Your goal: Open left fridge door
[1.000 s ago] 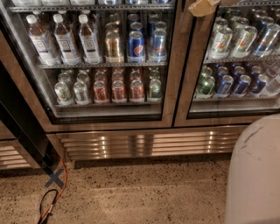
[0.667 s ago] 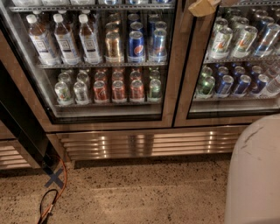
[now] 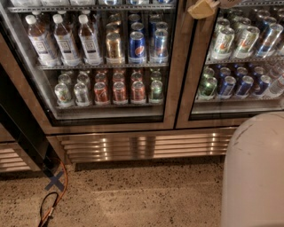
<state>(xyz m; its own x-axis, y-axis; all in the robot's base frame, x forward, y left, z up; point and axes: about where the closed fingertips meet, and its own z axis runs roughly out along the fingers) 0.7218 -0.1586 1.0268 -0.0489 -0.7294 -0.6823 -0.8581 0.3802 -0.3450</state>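
Tan end effector (image 3: 202, 8) stays beside shut left fridge door (image 3: 175, 80).

You see the left fridge door (image 3: 103, 63) shut and upright, its brushed bronze-steel frame around a tall glass pane showing white-capped bottles (image 3: 65, 41), a Pepsi can (image 3: 137, 47) and red cans (image 3: 119, 91). The gripper (image 3: 202, 8) sits at the door's upper right corner.

I see speckled tan floor (image 3: 133, 199) across the bottom, with a ribbed steel kick grille (image 3: 146, 146) above it catching warm light. An orange cable (image 3: 65, 182) trails at 7 o'clock; the gripper (image 3: 203, 8) sits at 1 o'clock.
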